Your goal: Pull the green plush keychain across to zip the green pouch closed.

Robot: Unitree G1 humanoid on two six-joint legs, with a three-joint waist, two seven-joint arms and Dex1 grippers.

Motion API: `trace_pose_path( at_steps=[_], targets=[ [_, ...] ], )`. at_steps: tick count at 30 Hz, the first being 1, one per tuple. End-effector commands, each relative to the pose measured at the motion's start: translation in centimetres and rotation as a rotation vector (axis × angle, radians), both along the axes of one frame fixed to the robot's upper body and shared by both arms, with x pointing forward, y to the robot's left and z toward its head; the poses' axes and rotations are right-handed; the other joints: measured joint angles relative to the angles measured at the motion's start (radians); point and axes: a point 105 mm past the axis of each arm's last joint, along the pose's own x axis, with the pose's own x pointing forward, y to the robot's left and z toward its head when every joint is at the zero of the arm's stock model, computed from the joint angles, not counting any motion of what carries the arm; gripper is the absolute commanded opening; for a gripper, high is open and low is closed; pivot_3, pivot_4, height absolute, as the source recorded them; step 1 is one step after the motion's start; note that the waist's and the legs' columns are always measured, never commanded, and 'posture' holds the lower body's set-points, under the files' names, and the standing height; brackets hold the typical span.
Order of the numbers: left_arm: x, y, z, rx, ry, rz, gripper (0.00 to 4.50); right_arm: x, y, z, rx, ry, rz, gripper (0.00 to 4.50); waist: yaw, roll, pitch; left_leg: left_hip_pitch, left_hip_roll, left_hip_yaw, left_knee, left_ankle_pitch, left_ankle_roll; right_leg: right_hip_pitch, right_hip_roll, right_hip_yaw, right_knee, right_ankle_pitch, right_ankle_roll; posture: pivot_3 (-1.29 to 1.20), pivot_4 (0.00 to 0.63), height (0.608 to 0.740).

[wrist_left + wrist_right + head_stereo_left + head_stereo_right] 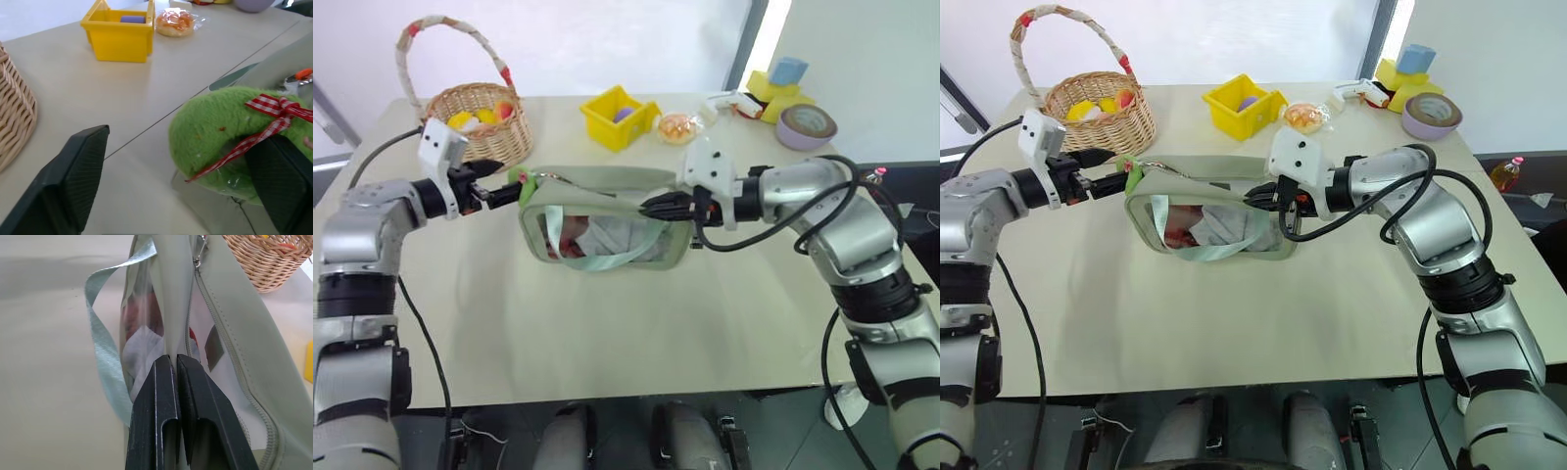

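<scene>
At left of the head view, the left gripper (505, 193) reaches in level from the frame's left edge, its two black fingers (78, 171) spread apart around the green plush keychain (518, 186). In the left wrist view the fuzzy ring, tied with a red-checked ribbon (274, 117), lies against one finger, with a clear gap to the other; not gripped. Behind it, upper left, a wicker basket (480, 122) with a wrapped handle holds yellow items.

Centre frame: the green pouch (607, 220) stands on the beige table (607, 343), clear window facing the camera, pale mint strap (626, 257) looping down across its front. The keychain hangs at the pouch's upper left corner, and the zipper track along the top is still parted.

Right of centre, the right gripper (651, 206) is clamped tight on the pouch's upper right edge, fabric pinched between its pads (168, 396). Upper centre-right sit a yellow plastic bin (619, 117), a wrapped bun (677, 127), and a roll of tape (808, 125).
</scene>
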Motion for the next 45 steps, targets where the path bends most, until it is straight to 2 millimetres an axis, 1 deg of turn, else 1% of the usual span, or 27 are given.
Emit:
trace_pose_path(
  at_steps=[1, 2, 4, 6, 7, 11, 13, 15, 16, 18, 19, 21, 23, 26, 28, 30, 31, 33, 35, 37, 40, 41, 42, 44, 45],
  targets=[
    [-0.9, -0.8, 2.3, -0.008, -0.063, -0.082, 2.66, -0.5, 0.7, 0.0, -0.001, -0.014, 0.028, 0.0, 0.0, 0.0, 0.0, 0.0, 0.0, 0.0, 0.0, 0.0, 0.0, 0.0, 0.0, 0.0, 0.0, 0.0, 0.0, 0.0, 0.15, 0.739],
    [-1.0, -0.8, 2.5, -0.01, -0.063, -0.085, 2.19, -0.5, 0.7, 0.0, 0.001, -0.016, 0.024, 0.0, 0.0, 0.0, 0.0, 0.0, 0.0, 0.0, 0.0, 0.0, 0.0, 0.0, 0.0, 0.0, 0.0, 0.0, 0.0, 0.0, 0.15, 0.739],
    [-0.9, -0.6, 2.7, -0.007, -0.062, -0.079, 1.11, -0.3, 0.6, 0.1, 0.007, -0.018, 0.015, 0.0, -0.001, 0.0, 0.0, 0.0, 0.0, 0.0, 0.0, 0.0, 0.0, 0.0, 0.0, 0.0, 0.0, 0.0, 0.0, 0.0, 0.15, 0.739],
    [-0.9, -0.6, 2.8, -0.006, -0.058, -0.076, 0.17, -0.2, 0.6, 0.1, 0.011, -0.019, 0.01, 0.0, 0.0, 0.0, 0.0, 0.0, 0.0, 0.0, 0.0, 0.0, 0.0, 0.0, 0.0, 0.0, 0.0, 0.0, 0.0, 0.0, 0.15, 0.739],
    [-0.9, -0.6, 2.8, -0.008, -0.055, -0.08, 0.05, -0.1, 0.6, 0.1, 0.012, -0.02, 0.009, 0.0, 0.0, 0.0, 0.0, 0.0, 0.0, 0.0, 0.0, 0.0, 0.0, 0.0, 0.0, 0.0, 0.0, 0.0, 0.0, 0.0, 0.15, 0.739],
    [-2.8, -1.0, 5.1, -0.018, -0.063, -0.18, 0.05, 0.8, 0.5, 0.3, 0.021, -0.04, -0.019, 0.0, -0.003, 0.0, 0.0, 0.0, 0.0, 0.0, 0.0, 0.0, 0.0, 0.0, 0.0, 0.0, 0.0, 0.0, 0.0, 0.0, 0.15, 0.739],
    [-3.4, -1.3, 6.1, -0.036, -0.069, -0.214, 0.05, 1.1, 0.5, 0.3, 0.022, -0.049, -0.028, 0.0, -0.002, 0.0, 0.0, 0.0, 0.0, 0.0, 0.0, 0.0, 0.0, 0.0, 0.0, 0.0, 0.0, 0.0, 0.0, 0.0, 0.15, 0.739],
    [-3.7, -2.5, 7.4, -0.084, -0.087, -0.256, 0.05, 1.5, 0.5, 0.4, 0.026, -0.059, -0.039, 0.0, 0.001, 0.0, 0.0, 0.0, 0.0, 0.0, 0.0, 0.0, 0.0, 0.0, 0.0, 0.0, 0.0, 0.0, 0.0, 0.0, 0.15, 0.739],
    [-3.7, -2.9, 7.7, -0.098, -0.091, -0.269, 0.05, 1.6, 0.5, 0.5, 0.028, -0.062, -0.041, 0.0, 0.001, 0.0, 0.0, 0.0, 0.0, -0.001, 0.0, 0.0, 0.0, 0.0, 0.0, 0.0, 0.0, 0.0, 0.0, 0.0, 0.15, 0.739],
    [-3.7, -4.5, 7.6, -0.09, -0.102, -0.305, 0.05, 1.7, 0.6, 0.6, 0.032, -0.066, -0.04, 0.0, 0.002, 0.0, 0.0, 0.0, 0.0, -0.001, 0.0, 0.0, 0.0, 0.0, 0.0, 0.0, 0.0, 0.0, 0.0, 0.0, 0.15, 0.739],
    [-3.2, -5.4, 7.1, -0.061, -0.112, -0.304, 0.05, 1.8, 0.7, 0.7, 0.034, -0.069, -0.037, 0.0, 0.001, 0.0, 0.0, 0.0, 0.0, -0.001, 0.0, 0.0, 0.0, 0.0, 0.0, 0.0, 0.0, 0.0, 0.0, 0.0, 0.15, 0.739],
    [-2.4, -6.4, 6.2, -0.018, -0.119, -0.291, 0.05, 1.8, 0.9, 0.8, 0.039, -0.071, -0.033, 0.0, 0.001, 0.0, 0.0, 0.0, 0.0, -0.001, 0.0, 0.001, -0.001, 0.0, 0.0, 0.0, 0.0, 0.0, 0.0, 0.0, 0.15, 0.739],
    [-2.1, -6.7, 5.4, 0.021, -0.118, -0.292, 0.05, 1.8, 1.0, 0.9, 0.04, -0.074, -0.032, 0.0, -0.003, 0.0, 0.0, 0.0, 0.0, -0.001, 0.0, 0.001, -0.001, 0.0, 0.0, 0.0, 0.0, 0.0, 0.0, 0.0, 0.15, 0.739],
    [-2.0, -6.5, 5.0, 0.042, -0.119, -0.292, 0.05, 1.8, 1.0, 1.0, 0.041, -0.076, -0.035, 0.0, -0.006, 0.0, 0.0, 0.0, 0.0, 0.0, 0.0, 0.001, -0.002, -0.001, 0.001, 0.001, 0.0, 0.0, 0.0, 0.0, 0.15, 0.739],
    [-1.9, -6.0, 5.7, 0.022, -0.137, -0.28, 0.71, 1.8, 0.9, 1.0, 0.045, -0.075, -0.042, 0.0, -0.004, 0.0, 0.0, 0.0, 0.0, 0.0, 0.0, 0.001, -0.002, -0.001, 0.001, 0.001, 0.0, 0.0, 0.0, 0.0, 0.15, 0.739],
    [-1.8, -5.7, 6.4, 0.02, -0.152, -0.269, 1.46, 1.8, 0.8, 1.0, 0.045, -0.07, -0.046, 0.0, -0.002, 0.0, 0.0, 0.0, 0.0, 0.0, 0.0, 0.001, -0.001, -0.001, 0.0, 0.001, 0.0, 0.0, 0.0, 0.0, 0.15, 0.739],
    [-1.8, -5.6, 6.6, 0.026, -0.157, -0.264, 1.97, 1.8, 0.8, 1.0, 0.045, -0.069, -0.047, 0.0, -0.001, 0.0, 0.0, 0.0, 0.0, 0.0, 0.0, 0.001, -0.001, -0.001, 0.0, 0.001, 0.0, 0.0, 0.0, 0.0, 0.15, 0.739],
    [-2.2, -5.1, 7.3, 0.046, -0.162, -0.263, 2.83, 1.8, 0.8, 0.9, 0.048, -0.065, -0.049, 0.0, 0.0, 0.0, 0.0, 0.0, 0.0, 0.0, 0.0, 0.001, -0.001, -0.001, 0.0, 0.001, 0.0, 0.0, 0.0, 0.0, 0.15, 0.739],
    [-3.1, -4.4, 8.4, 0.063, -0.172, -0.279, 3.78, 1.9, 0.7, 0.9, 0.049, -0.063, -0.049, 0.0, -0.003, 0.0, 0.0, 0.0, 0.0, 0.0, 0.0, 0.001, -0.001, -0.001, 0.001, 0.001, 0.0, 0.0, 0.0, 0.0, 0.15, 0.739],
    [-4.1, -3.5, 9.5, 0.08, -0.178, -0.279, 3.78, 1.9, 0.7, 0.9, 0.048, -0.063, -0.048, 0.0, -0.003, 0.0, 0.0, 0.0, 0.0, 0.0, 0.0, 0.001, -0.001, -0.001, 0.001, 0.001, 0.0, 0.0, 0.0, 0.0, 0.15, 0.739],
    [-5.1, -2.6, 9.9, 0.107, -0.162, -0.28, 3.78, 2.0, 0.8, 1.0, 0.049, -0.064, -0.044, 0.0, -0.001, 0.0, 0.0, 0.0, 0.0, 0.0, 0.0, 0.001, -0.001, -0.001, 0.001, 0.001, 0.0, 0.0, 0.0, 0.0, 0.15, 0.739],
    [-5.7, -2.2, 9.2, 0.129, -0.129, -0.284, 3.78, 2.1, 0.9, 1.1, 0.051, -0.066, -0.041, 0.0, -0.002, 0.0, 0.0, 0.0, 0.0, 0.0, 0.0, 0.001, -0.001, -0.001, 0.001, 0.001, 0.0, 0.0, 0.0, 0.0, 0.15, 0.739],
    [-6.2, -1.9, 8.1, 0.158, -0.091, -0.29, 3.78, 2.2, 0.9, 1.1, 0.052, -0.067, -0.038, 0.0, -0.005, 0.001, 0.0, 0.0, 0.0, 0.0, 0.0, 0.0, -0.001, -0.001, 0.0, 0.001, 0.0, 0.0, 0.0, 0.0, 0.15, 0.739],
    [-6.8, -1.8, 5.1, 0.248, -0.032, -0.299, 3.78, 2.3, 1.0, 1.2, 0.052, -0.069, -0.034, 0.0, -0.004, 0.001, 0.0, 0.001, 0.001, 0.001, -0.001, 0.001, -0.001, -0.001, 0.0, 0.003, 0.001, 0.0, 0.0, 0.0, 0.15, 0.739],
    [-6.9, -1.9, 4.0, 0.272, -0.014, -0.305, 3.78, 2.3, 1.1, 1.2, 0.052, -0.07, -0.032, 0.0, -0.002, 0.001, 0.0, 0.001, 0.001, 0.0, -0.001, 0.001, -0.001, -0.001, 0.0, 0.002, 0.001, 0.0, 0.0, 0.0, 0.15, 0.739]
  ],
)
